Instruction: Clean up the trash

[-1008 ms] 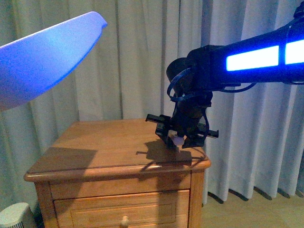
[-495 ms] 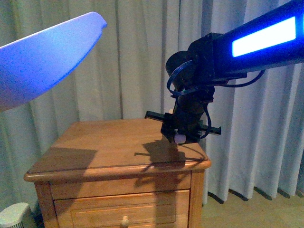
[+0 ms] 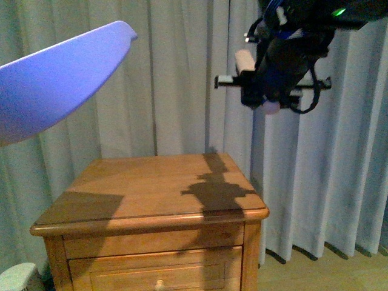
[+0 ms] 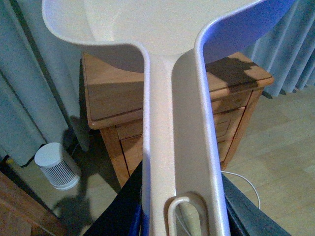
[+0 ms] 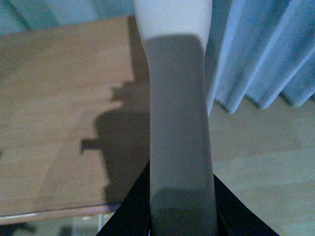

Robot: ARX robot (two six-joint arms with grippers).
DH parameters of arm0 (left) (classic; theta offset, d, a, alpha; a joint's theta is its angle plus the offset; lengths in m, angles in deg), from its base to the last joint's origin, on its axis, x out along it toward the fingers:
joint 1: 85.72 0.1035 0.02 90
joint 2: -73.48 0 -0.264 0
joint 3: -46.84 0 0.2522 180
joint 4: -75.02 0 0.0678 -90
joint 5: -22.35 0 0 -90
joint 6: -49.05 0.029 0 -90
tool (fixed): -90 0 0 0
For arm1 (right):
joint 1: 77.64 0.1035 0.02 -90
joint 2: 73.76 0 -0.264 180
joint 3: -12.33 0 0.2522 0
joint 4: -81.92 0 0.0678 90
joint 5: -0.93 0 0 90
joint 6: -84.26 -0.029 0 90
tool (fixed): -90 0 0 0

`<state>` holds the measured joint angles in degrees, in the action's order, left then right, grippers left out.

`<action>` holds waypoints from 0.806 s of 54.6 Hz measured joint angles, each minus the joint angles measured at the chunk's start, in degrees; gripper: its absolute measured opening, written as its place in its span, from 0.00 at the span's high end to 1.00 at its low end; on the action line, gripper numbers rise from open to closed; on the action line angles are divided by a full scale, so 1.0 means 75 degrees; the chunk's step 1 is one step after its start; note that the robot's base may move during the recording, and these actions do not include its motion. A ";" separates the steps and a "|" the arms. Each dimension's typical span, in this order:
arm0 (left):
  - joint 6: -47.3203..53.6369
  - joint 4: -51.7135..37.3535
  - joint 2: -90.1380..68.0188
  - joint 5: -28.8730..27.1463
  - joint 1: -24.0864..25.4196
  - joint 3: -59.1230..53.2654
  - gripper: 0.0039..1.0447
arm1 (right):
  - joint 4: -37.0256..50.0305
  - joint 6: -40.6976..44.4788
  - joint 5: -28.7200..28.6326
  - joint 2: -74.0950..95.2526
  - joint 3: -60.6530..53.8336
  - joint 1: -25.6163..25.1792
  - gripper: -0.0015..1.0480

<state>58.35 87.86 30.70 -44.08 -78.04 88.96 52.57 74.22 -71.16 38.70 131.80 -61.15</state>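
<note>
In right pincer (image 3: pixel 267 91), a beige handle (image 5: pixel 177 123)

A wooden nightstand (image 3: pixel 151 182) is set before pleated pale curtains (image 3: pixel 176 73). A white ribbed appliance (image 4: pixel 56 166) is seen on the floor (image 4: pixel 280 147) beside it. A beige dustpan (image 4: pixel 177 123) and a pale handle (image 5: pixel 177 123) are held aloft.

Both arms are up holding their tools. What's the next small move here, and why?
Probably keep raising the right gripper away from the nightstand. Its jaws grip a pale handle well above the wood top, and the left gripper holds the dustpan high off to the left. No trash shows in any view, so keep lifting and withdraw.
</note>
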 joint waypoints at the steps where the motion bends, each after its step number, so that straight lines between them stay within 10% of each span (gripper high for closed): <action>1: 0.0000 0.0000 0.0000 0.0000 0.0000 0.0000 0.75 | 0.0146 0.0061 0.0125 -0.0239 -0.0251 0.0017 0.81; 44: 0.0000 0.0000 0.0000 0.0000 0.0000 0.0000 0.75 | 0.1335 0.0597 0.4001 -0.7175 -0.6849 0.1335 0.81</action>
<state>58.35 87.86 30.70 -44.08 -78.04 88.96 62.58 78.70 -41.15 -15.11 80.43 -51.14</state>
